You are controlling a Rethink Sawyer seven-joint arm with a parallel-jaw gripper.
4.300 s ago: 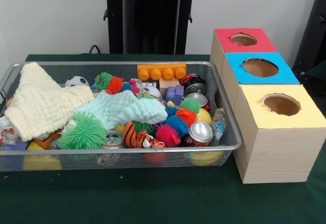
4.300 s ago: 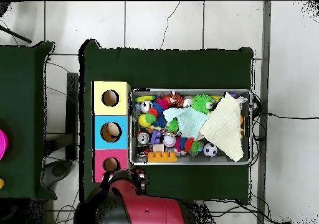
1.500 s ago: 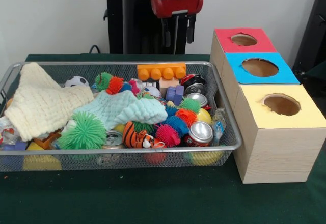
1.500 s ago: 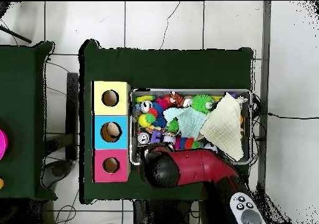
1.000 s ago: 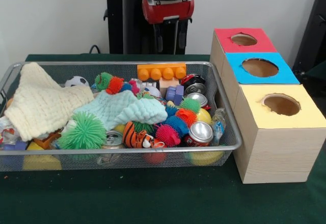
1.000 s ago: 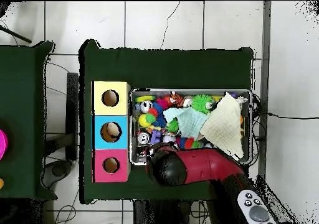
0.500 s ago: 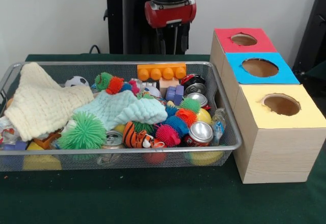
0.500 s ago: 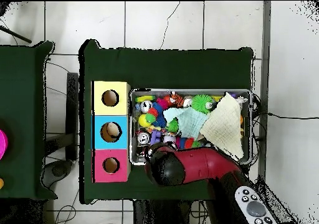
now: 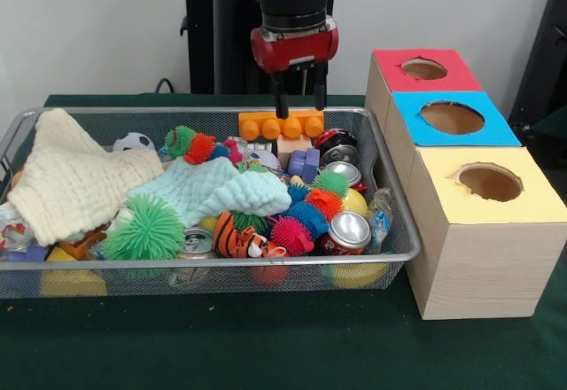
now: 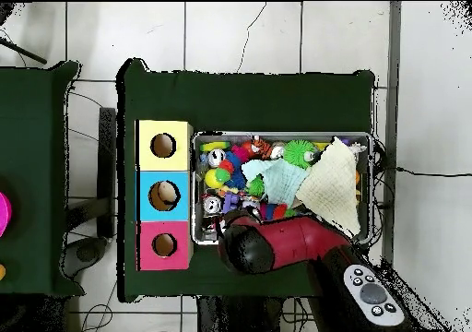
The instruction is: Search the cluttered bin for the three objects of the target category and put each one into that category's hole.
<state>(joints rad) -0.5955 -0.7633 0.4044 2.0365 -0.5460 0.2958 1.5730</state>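
— since the pincer (image 9: 299,106) seems to hang right over the orange brick (image 9: 281,125), is that the thing it is going for?
— no, my reading is the blocks in front of it. the brick lies along the far wall of the wire bin (image 9: 403,253), its long axis running across the picture, parallel to that wall, studs facing the front camera. the pincer sits above the blocks in front of its right half, so they are straight below, hardly off to either side.
— and the fingers?
— two dark fingers (image 9: 281,105) point down, spread fully, with nothing between them. their tips reach about the level of the brick's top edge; whether they touch it i cannot tell from the front view. as i see it, they stand side by side along the brick's length, so they would not straddle its narrow width without a turn of the wrist, though the angle is hard to judge.
— does the view from above help?
— no. the red arm (image 10: 277,246) covers that corner of the bin and hides both brick and pincer.
— where would it go afterwards?
— one of three holes in the boxes beside the bin: red (image 9: 424,68), blue (image 9: 452,117) or yellow (image 9: 488,182). which belongs to blocks i cannot tell.
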